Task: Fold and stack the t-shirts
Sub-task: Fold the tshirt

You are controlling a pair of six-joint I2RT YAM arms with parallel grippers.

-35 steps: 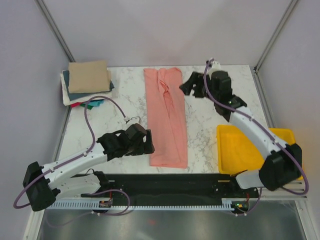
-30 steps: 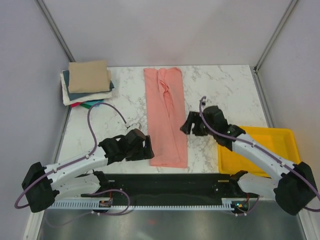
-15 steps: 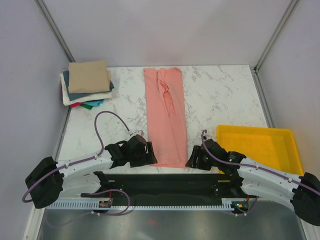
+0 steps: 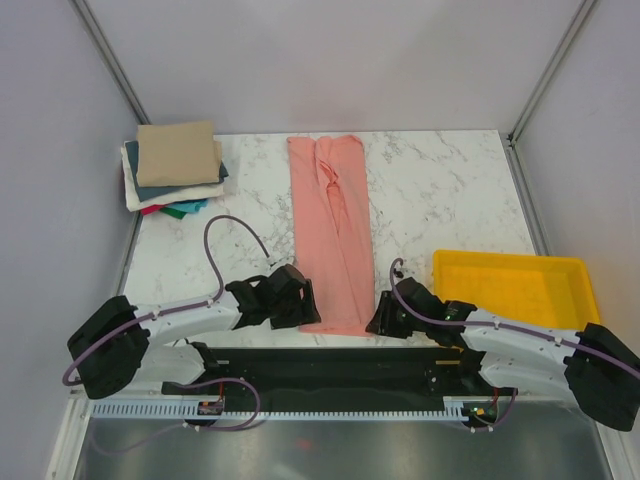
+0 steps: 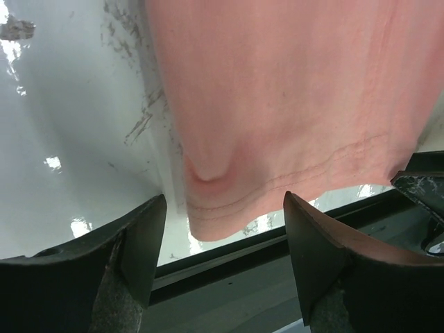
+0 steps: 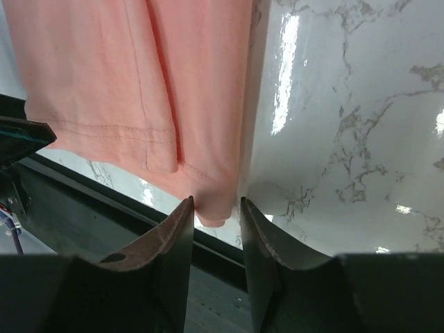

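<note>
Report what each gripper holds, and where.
Left gripper: nothing; open astride the pink t-shirt at its hem. Right gripper: narrow jaws at the hem corner; grip cannot be told.

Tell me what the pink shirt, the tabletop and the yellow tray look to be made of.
Salmon-pink t-shirt: soft knit cloth, matte; it wrinkles and shows a double-stitched hem.
Tabletop: glossy white marble or a marble-look laminate; grey veins, bright reflections.
Yellow tray: likely moulded plastic, smooth; even colour, raised rim.
</note>
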